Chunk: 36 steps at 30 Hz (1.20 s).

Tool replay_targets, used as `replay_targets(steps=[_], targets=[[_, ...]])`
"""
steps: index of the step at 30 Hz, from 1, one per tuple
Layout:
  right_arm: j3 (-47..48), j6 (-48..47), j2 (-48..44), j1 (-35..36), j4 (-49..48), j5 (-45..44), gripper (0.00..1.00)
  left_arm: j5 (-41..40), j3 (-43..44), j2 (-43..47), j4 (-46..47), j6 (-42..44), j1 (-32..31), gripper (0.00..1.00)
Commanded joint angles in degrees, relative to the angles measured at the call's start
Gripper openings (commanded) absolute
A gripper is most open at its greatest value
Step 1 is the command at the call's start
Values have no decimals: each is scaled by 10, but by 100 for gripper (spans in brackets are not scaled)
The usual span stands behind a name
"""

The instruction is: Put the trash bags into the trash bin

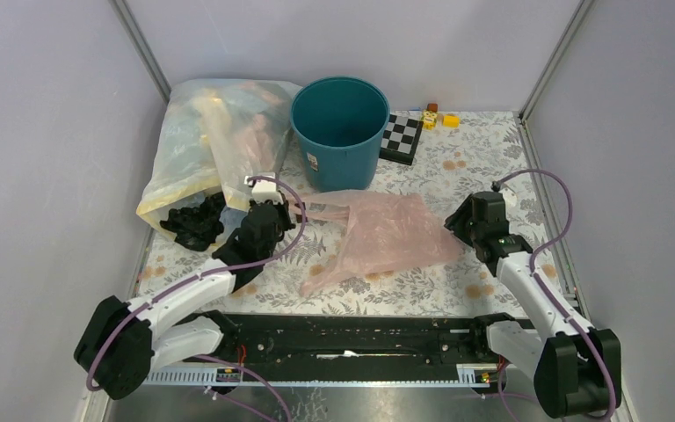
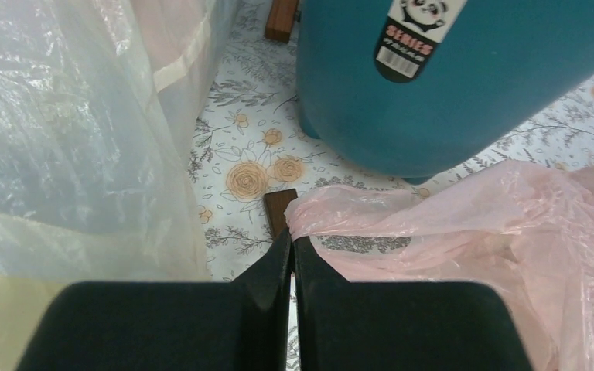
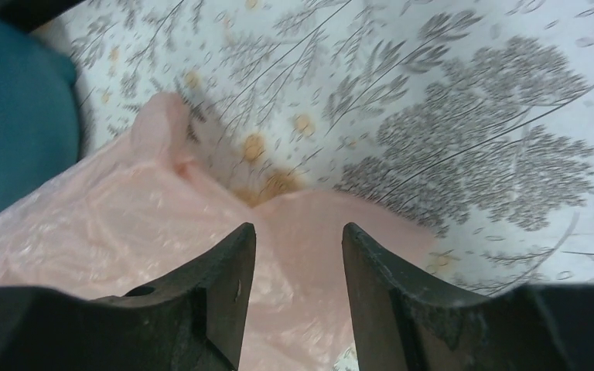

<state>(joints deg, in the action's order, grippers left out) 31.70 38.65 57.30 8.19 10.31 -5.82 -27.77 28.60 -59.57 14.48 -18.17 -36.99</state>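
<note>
Since the trash bin (image 1: 338, 123) at upper centre looks empty, with the pink trash bag (image 1: 387, 233) partly lifted off the worktop (image 1: 483, 149) below it and the yellowish trash bag (image 1: 202, 141) at upper left, all the work remains, I think; the left end effector (image 2: 291, 236) is closed at the pink bag's corner, and the right end effector (image 3: 298, 232) stands open over its edge.

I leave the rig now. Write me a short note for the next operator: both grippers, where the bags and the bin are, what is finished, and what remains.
Left gripper: shut, tips at the left corner of the pink bag; it pinches the plastic.
Right gripper: open, over the right edge of the pink bag.
Trash bin: upright at the back of the table; nothing shows inside.
Pink bag: in front of the bin, its left end raised off the table.
Yellowish bag: full, lying left of the bin.
Done: no bag is in the bin.
Left: both bags.
</note>
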Motion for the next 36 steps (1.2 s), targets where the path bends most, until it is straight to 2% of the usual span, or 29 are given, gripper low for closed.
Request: replay_targets(steps=[1,6,10,16,19,21,24,30,36], targets=[[45,-19,40,-4,21,-105,52,36,36,-33,13,-25,27,0],[42,-42,123,-3,-4,28,48,58,59,-76,19,-27,40,0],[10,-40,101,12,-37,141,45,70,68,-104,29,-26,53,0],[-10,-1,4,141,-8,141,45,100,93,-141,31,-18,73,0],[-7,-2,-18,171,3,161,49,113,110,-162,32,-14,76,0],[0,-20,-33,172,22,148,51,121,124,-176,31,-10,77,0],[6,-35,-52,172,57,57,51,122,141,-196,27,-1,77,0],[-11,24,-56,170,73,-100,38,126,145,-208,35,8,79,0],[-55,102,-50,129,17,-88,35,126,140,-210,41,16,79,0]])
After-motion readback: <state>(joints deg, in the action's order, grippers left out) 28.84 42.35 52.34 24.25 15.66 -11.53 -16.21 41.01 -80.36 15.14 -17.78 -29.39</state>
